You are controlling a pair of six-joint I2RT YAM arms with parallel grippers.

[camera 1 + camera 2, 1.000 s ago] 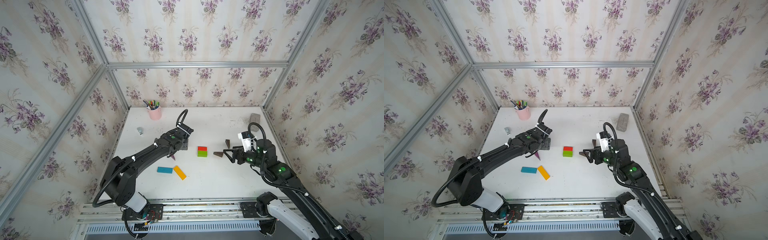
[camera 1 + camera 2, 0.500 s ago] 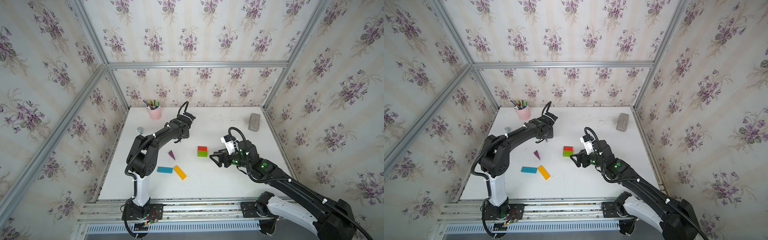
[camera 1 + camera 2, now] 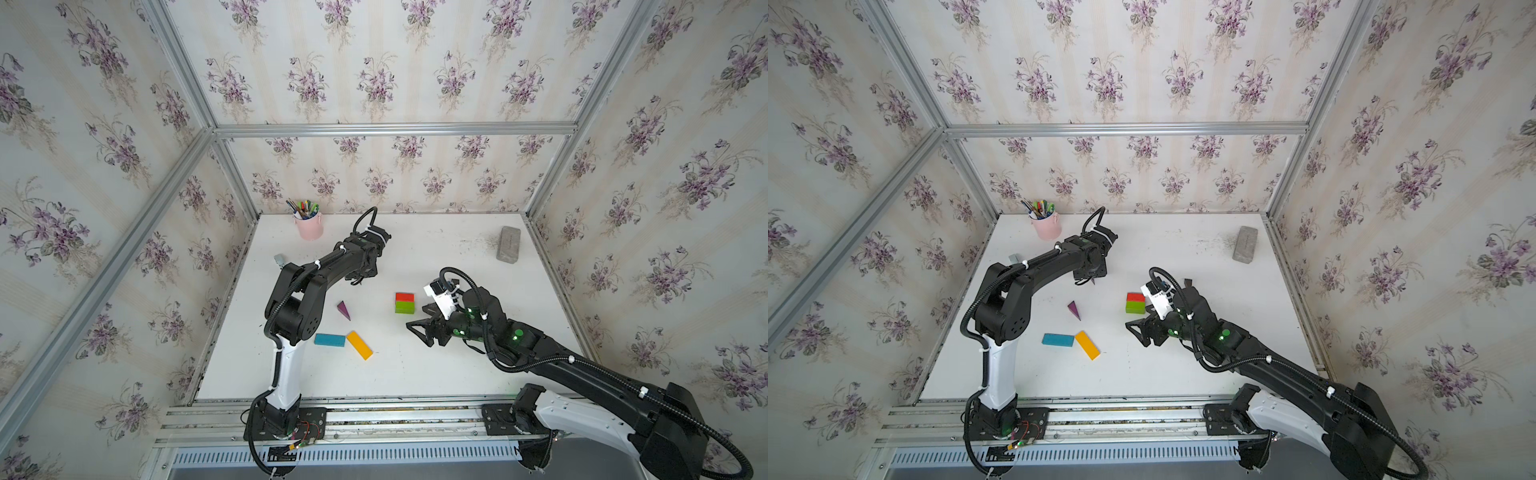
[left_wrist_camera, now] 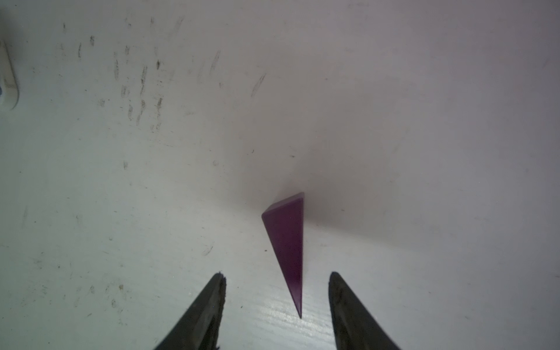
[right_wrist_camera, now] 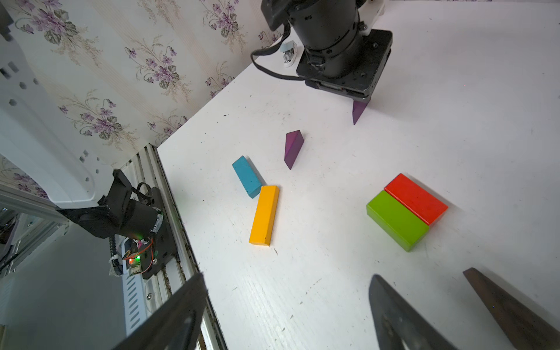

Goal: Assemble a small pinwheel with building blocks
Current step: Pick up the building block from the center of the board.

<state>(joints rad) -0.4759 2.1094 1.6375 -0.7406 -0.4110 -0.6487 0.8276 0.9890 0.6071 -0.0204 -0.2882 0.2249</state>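
The building blocks lie on the white table. A red block (image 3: 404,296) and a green block (image 3: 404,307) touch side by side at the centre. Blue (image 3: 329,340) and yellow (image 3: 360,345) bars sit at the front left, behind them a loose purple wedge (image 3: 343,309). My left gripper (image 4: 276,274) is open and straddles the thin tip of a second purple wedge (image 4: 286,242) without touching it. My right gripper (image 5: 286,281) is open wide just in front of the green block, with nothing between its fingers. A dark brown wedge (image 5: 500,303) lies outside one finger. Another brown wedge (image 3: 1187,282) peeks out behind the right arm.
A pink pen cup (image 3: 309,226) stands at the back left and a grey slab (image 3: 508,244) at the back right. A small stapler-like object (image 3: 279,259) lies by the left wall. Papered walls close off three sides of the table.
My left gripper has left the loose purple wedge, moved back to the other one and narrowed its jaws. My right gripper has slid left, past the brown wedges.
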